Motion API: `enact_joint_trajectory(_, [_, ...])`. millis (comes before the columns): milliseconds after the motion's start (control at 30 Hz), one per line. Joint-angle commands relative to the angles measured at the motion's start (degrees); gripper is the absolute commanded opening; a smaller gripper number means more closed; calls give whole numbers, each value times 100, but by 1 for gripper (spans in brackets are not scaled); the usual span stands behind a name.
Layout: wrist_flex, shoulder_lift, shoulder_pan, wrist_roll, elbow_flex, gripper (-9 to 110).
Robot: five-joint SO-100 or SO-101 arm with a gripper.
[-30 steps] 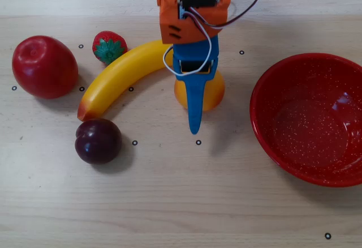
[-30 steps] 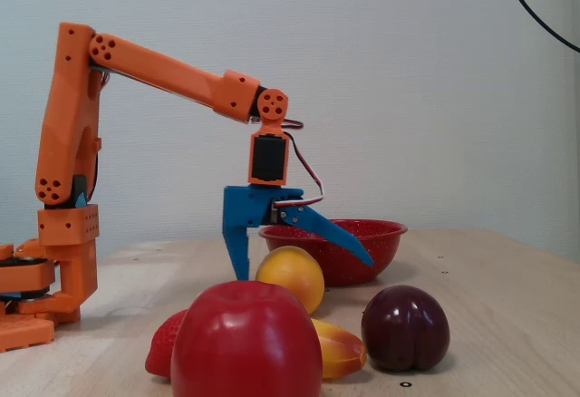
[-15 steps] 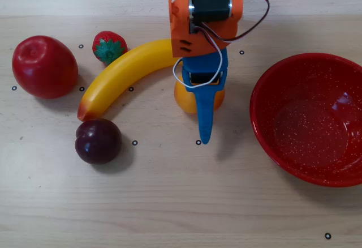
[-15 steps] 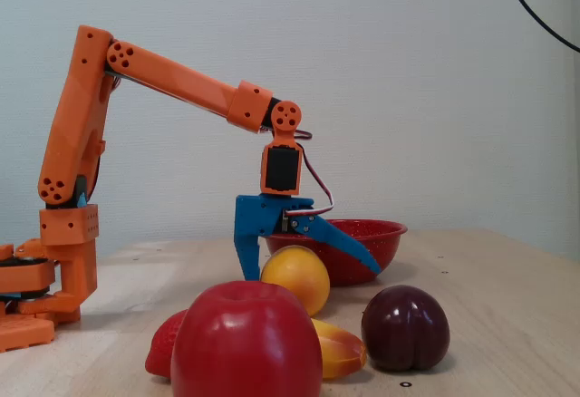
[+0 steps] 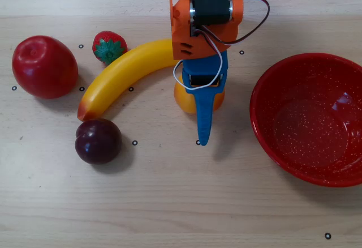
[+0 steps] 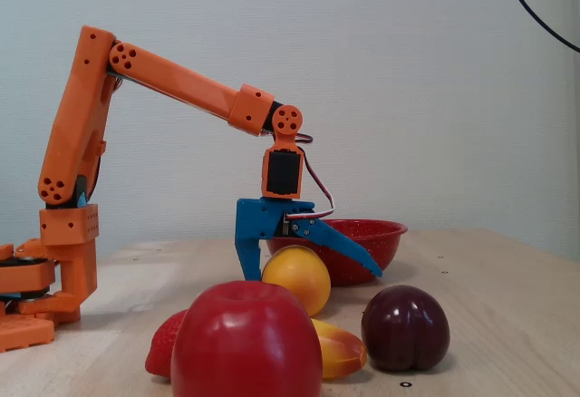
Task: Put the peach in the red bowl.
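Note:
The peach is a yellow-orange ball on the table, mostly hidden under my gripper in the overhead view. The fixed view shows it resting on the table. My blue gripper is open wide and straddles it. In the fixed view, one finger stands down at the peach's left and the other slants out over its right side. The red bowl is speckled and empty, to the right of the peach in the overhead view. It stands behind the gripper in the fixed view.
In the overhead view a banana lies just left of the peach, its end under the arm. A strawberry and a red apple are farther left. A dark plum sits below the banana's tip.

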Motion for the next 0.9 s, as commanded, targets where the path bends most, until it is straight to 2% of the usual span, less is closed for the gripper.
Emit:
enact_joint_trajectory(0, [-193, 352, 18, -123, -158, 61])
enact_joint_trajectory(867, [-431, 729, -202, -123, 466, 56])
